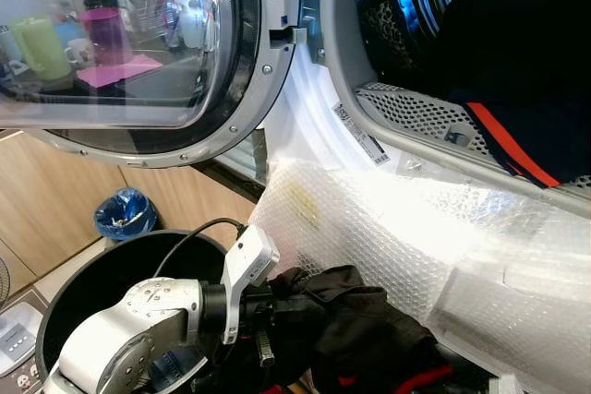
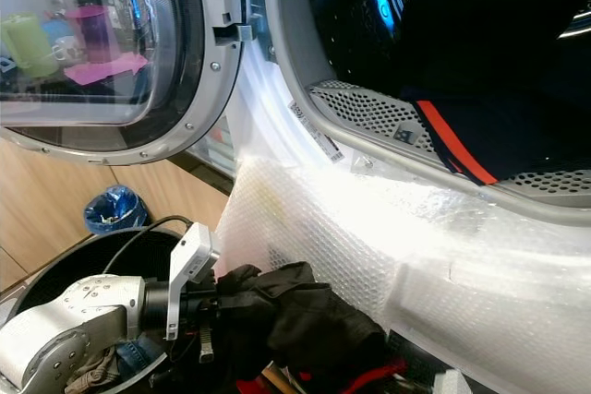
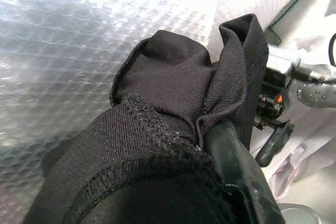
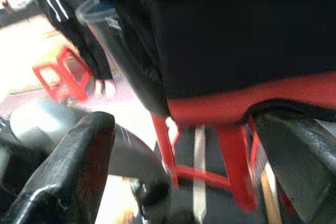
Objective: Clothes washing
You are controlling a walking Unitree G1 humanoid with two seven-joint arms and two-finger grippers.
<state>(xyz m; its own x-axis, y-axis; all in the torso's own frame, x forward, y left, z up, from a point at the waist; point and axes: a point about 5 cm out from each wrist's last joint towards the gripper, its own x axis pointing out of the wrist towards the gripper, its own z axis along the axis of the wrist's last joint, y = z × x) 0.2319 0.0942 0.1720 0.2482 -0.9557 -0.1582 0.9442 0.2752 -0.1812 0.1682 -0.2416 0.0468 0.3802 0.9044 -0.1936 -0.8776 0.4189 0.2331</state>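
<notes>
loading step: left claw (image 1: pixel 263 334) clenched on black garment (image 1: pixel 351 320) over basket (image 1: pixel 83 292), right claw (image 4: pixel 178 145) spread by it; next lift to drum (image 1: pixel 443 34) at 1 o'clock w/ dark laundry.

Both eye views look forward and down from the head, very near the washer, and share the open round door (image 1: pixel 138 53) at far left, the drum opening (image 2: pixel 443 53) at far right, the bubble wrap (image 1: pixel 388 228) below it and the left arm over a black tub (image 1: pixel 102 274). The left wrist view looks along its pincer, pressed close against black cloth (image 3: pixel 173 77) before the same bubble wrap. The right wrist view sits close under black and red cloth (image 4: pixel 226 51), facing a floor with a red stool (image 4: pixel 58 74).
</notes>
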